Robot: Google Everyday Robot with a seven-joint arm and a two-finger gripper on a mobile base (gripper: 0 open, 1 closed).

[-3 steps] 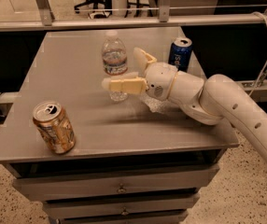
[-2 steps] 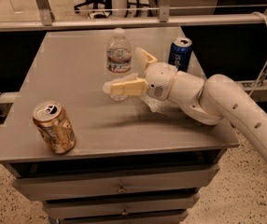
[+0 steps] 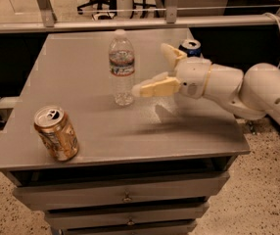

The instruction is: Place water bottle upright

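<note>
One water bottle point(image 3: 122, 67) stands upright, perhaps touching the spread gripper point(image 3: 150, 68).

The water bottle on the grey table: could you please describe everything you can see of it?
The water bottle is small, of clear ribbed plastic, with a white cap and a blue, red and white label band. It stands upright, capped, on the grey table toward the back. The open gripper is just beside it, on the picture's right; one fingertip reaches its lower side, but contact cannot be confirmed.
</note>
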